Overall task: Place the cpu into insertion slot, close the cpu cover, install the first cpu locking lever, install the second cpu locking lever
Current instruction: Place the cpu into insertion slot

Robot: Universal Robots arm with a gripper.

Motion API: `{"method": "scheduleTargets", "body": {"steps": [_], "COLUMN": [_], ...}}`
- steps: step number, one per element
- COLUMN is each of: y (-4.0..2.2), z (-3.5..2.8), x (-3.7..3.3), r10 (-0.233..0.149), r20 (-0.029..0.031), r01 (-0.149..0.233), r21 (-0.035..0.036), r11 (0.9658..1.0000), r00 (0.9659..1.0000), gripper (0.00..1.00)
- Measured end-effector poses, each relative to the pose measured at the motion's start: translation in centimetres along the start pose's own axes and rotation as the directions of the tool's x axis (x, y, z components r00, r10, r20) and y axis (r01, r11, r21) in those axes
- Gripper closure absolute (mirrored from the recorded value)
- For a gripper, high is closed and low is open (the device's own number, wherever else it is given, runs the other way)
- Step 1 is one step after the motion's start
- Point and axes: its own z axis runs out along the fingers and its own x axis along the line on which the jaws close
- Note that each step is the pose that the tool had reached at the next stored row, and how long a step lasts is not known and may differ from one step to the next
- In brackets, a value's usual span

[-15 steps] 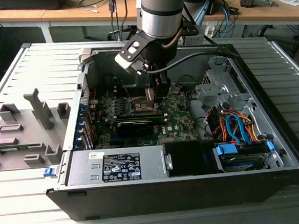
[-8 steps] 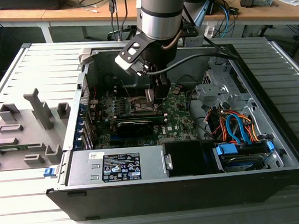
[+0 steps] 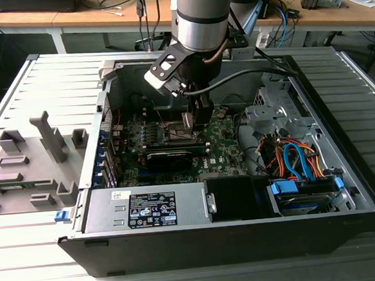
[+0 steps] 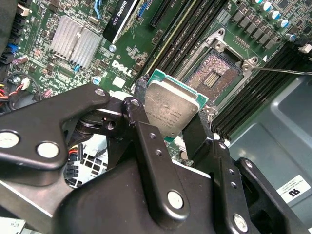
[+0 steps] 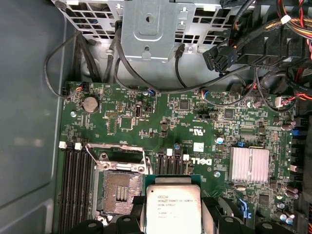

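— Entry one: task progress?

— Small flat square silvery-beige chip, the cpu [image 4: 170,109]: pinched at its edges by the black gripper [image 4: 168,116], fingers closed onto it. It hangs just beside the square, dark-centred, grey-rimmed insertion slot [image 4: 214,75], not seated. Thin silver-grey cpu cover [image 5: 117,155] appears swung back. By my judgement, the pick-up is done; insertion remains.

— Entry two: surface, room?

— Green motherboard [image 3: 223,144] in an open black computer case [image 3: 246,239], centre of the exterior view. Grey ribbed table [image 3: 17,94] beneath. Wooden desks [image 3: 102,18] along the upper edge.
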Motion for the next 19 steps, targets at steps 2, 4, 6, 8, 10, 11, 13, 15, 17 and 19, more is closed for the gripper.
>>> {"method": "scheduleTargets", "body": {"steps": [2,4,6,8,10,11,13,15,17,19], "y": [0.0,0.0,0.0,0.0,0.0,0.0,0.0,0.0,0.0,0.0], "z": [0.1,0.15,0.23,0.29,0.36,0.4,0.46,0.51,0.57,0.63], "x": [0.0,0.0,0.0,0.0,0.0,0.0,0.0,0.0,0.0,0.0], "r10": [0.0,0.0,0.0,0.0,0.0,0.0,0.0,0.0,0.0,0.0], "r20": [0.0,0.0,0.0,0.0,0.0,0.0,0.0,0.0,0.0,0.0], "r01": [0.0,0.0,0.0,0.0,0.0,0.0,0.0,0.0,0.0,0.0], "r21": [0.0,0.0,0.0,0.0,0.0,0.0,0.0,0.0,0.0,0.0], "r11": [1.0,1.0,1.0,1.0,1.0,1.0,1.0,1.0,1.0,1.0], "r00": [1.0,1.0,1.0,1.0,1.0,1.0,1.0,1.0,1.0,1.0], "gripper": [0.45,0.45,0.45,0.45,0.45,0.45,0.45,0.45,0.45,0.45]}}
